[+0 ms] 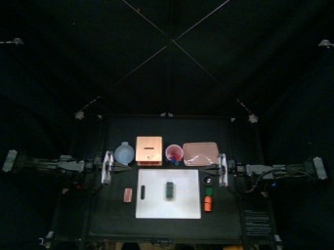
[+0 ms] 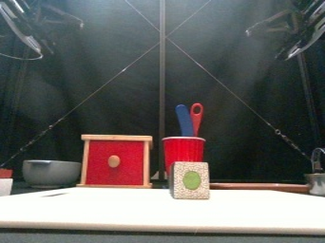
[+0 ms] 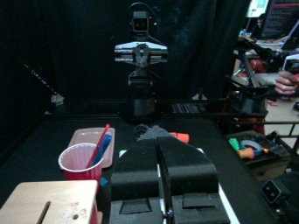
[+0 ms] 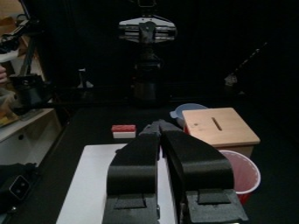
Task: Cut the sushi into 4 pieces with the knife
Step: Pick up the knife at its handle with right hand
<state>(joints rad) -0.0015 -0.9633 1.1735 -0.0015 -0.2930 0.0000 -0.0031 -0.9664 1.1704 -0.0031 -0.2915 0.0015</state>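
Observation:
A dark green sushi roll (image 1: pixel 170 187) lies on the white cutting board (image 1: pixel 170 207); its speckled end with a green centre (image 2: pixel 191 180) faces the front. Behind the board stands the red cup (image 1: pixel 174 153), holding a blue knife (image 2: pixel 183 118) and a red knife (image 2: pixel 196 115). My left gripper (image 1: pixel 109 166) rests shut at the table's left side and my right gripper (image 1: pixel 222 168) shut at the right, both empty and away from the roll. My own jaws hide the roll in both wrist views.
Along the back stand a blue-grey bowl (image 1: pixel 124 153), the wooden box with a red drawer front (image 2: pixel 116 161) and the pink tray (image 1: pixel 200 152). A small red toy (image 1: pixel 128 194) lies left of the board, an orange one (image 1: pixel 206 203) to its right.

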